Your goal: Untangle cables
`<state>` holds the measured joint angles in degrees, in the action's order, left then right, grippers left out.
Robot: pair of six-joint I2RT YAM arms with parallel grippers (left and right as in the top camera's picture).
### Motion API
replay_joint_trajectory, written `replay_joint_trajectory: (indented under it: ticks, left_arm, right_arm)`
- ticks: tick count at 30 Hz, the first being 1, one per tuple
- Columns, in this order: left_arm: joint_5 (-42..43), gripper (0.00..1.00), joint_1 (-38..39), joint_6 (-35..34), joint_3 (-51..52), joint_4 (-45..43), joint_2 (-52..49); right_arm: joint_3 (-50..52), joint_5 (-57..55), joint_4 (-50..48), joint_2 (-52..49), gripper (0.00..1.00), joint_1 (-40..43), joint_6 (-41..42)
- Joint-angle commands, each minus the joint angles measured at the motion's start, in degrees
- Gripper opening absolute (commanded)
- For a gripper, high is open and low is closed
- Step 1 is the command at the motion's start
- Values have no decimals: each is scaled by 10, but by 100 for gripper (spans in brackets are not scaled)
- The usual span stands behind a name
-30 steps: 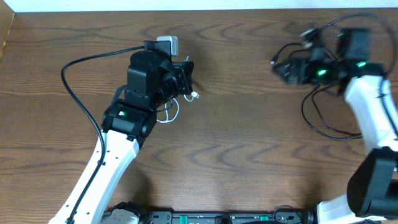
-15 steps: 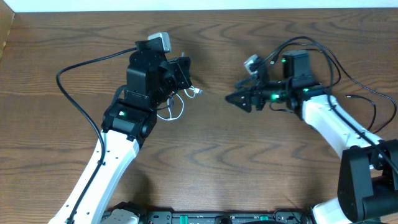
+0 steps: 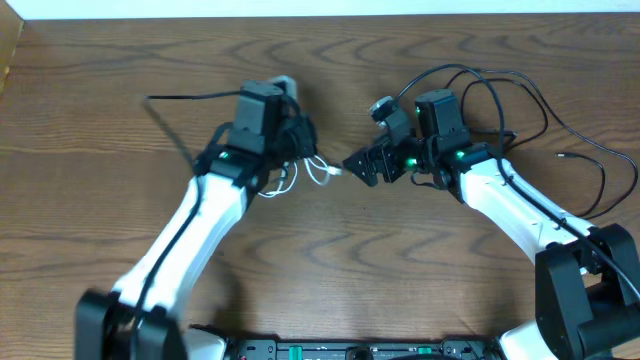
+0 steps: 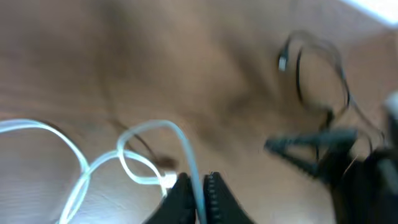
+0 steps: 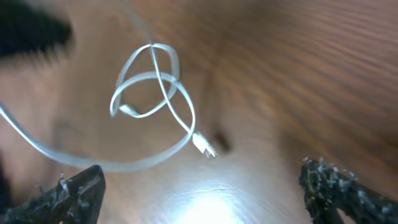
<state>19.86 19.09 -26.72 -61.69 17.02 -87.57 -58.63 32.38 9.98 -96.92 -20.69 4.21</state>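
**White cable lifted clear, its own loops left to undo**

The left end effector (image 4: 196, 190) is clamped on the white cable (image 4: 188, 158), with the cord running straight up between the two closed tips. From that pinch the cable curls away in several loops that cross over one another. Its small plug (image 5: 204, 146) dangles free well above the wooden counter (image 3: 330, 260). Facing it from the other side, the right end effector (image 3: 358, 168) stands with its fingers wide apart and nothing between them, near the plug but not touching the cord.

Farther out, the black cable (image 4: 298, 78) lies in loose curves on the right side of the counter, beside and behind the right arm. We see no strand of it crossing the white one.

We judge the main separation to be done: each cable now sits on its own side. What seems left is the white cable's own tangle, which appears as a twisted double loop from the right wrist. The blur keeps us from saying whether it is a true knot or only overlapping coils. The black cable looks untidy too, and we cannot tell whether any of it rests against the right arm's own wiring.
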Motion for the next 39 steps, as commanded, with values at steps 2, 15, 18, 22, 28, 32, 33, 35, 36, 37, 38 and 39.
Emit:
replay_joint_trajectory:
  ticks: [2,15,18,22,28,32,33,35,36,37,38,39]
  left_arm:
    - [89,50,-7,14,-2,3,-37]
    - [166,73,-154,98,-6,53,-21]
    - [165,89,-204,98,-6,59,-21]
    - [147,94,-261,98,-5,63,-21]
    - [-15,94,-301,97,-4,100,-22]
    - [-77,94,-301,97,-4,100,-22]
    - [-76,94,-301,97,-4,99,-22]
    - [-75,94,-301,97,-4,99,-22]
    - [-75,94,-301,97,-4,99,-22]
    - [-75,93,-301,97,-4,99,-22]
    - [-75,94,-301,97,-4,99,-22]
    - [-75,94,-301,97,-4,99,-22]
  right_arm:
    - [4,-54,0,2,98,11,67]
    - [-91,-42,66,2,96,12,103]
    - [-164,-67,131,2,97,11,98]
    - [-220,-68,153,2,95,0,76]
    - [-218,-140,119,-6,82,-50,68]
    - [-218,-143,96,-25,74,-89,25]
    - [-218,-143,88,-31,73,-101,18]
    - [-218,-143,66,-47,66,-122,8]
    - [-218,-143,54,-57,61,-132,9]
    - [-218,-143,40,-67,53,-142,11]
    - [-218,-143,27,-78,47,-151,21]
    - [-218,-143,15,-89,47,-160,36]
